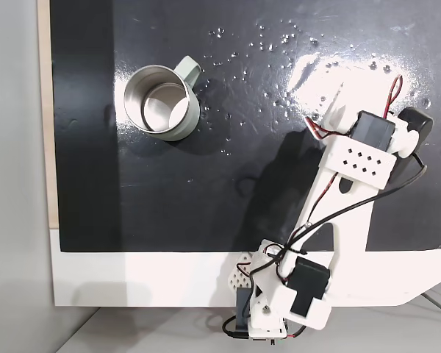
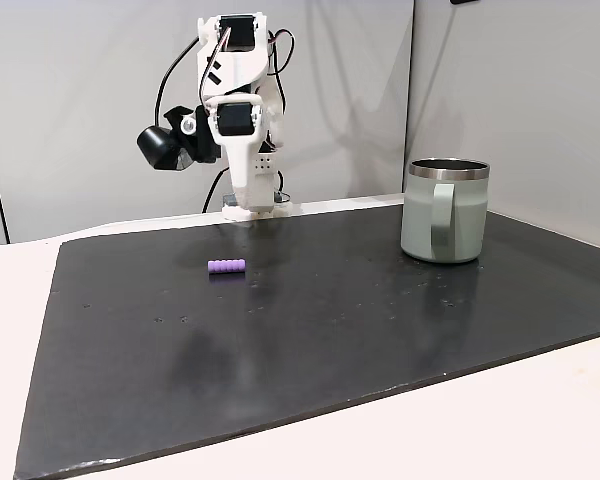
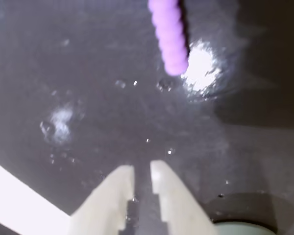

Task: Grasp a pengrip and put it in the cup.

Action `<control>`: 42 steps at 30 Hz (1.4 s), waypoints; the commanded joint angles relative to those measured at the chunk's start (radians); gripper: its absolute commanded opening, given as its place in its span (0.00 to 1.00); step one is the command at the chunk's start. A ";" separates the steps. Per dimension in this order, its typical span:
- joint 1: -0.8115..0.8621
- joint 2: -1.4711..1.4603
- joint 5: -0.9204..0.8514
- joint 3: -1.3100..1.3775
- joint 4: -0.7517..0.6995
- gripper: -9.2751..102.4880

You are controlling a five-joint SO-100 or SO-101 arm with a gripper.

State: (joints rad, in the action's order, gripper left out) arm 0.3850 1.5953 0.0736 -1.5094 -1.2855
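Risks a push instead of a grasp: gripper [image 3: 142,169] nearly closed and empty, short of the pengrip [image 2: 227,266] lying loose on the mat [image 2: 310,330], well apart from the cup [image 2: 445,210]

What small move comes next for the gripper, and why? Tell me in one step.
Probably open the jaws and ease forward toward the small purple ribbed rubber pengrip. In the wrist view the white two-finger gripper is nearly closed, holds nothing, and the pengrip lies ahead on the black mat, untouched.
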 commanded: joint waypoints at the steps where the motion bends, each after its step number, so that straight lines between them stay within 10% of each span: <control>1: 0.031 -0.069 0.008 0.114 -0.041 0.09; 10: 0.049 -0.213 -0.025 0.222 -0.126 0.30; 42: 0.104 -0.206 -0.075 -0.094 0.029 0.15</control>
State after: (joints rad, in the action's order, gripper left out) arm 0.4801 1.3591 0.0061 -1.5999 -1.2763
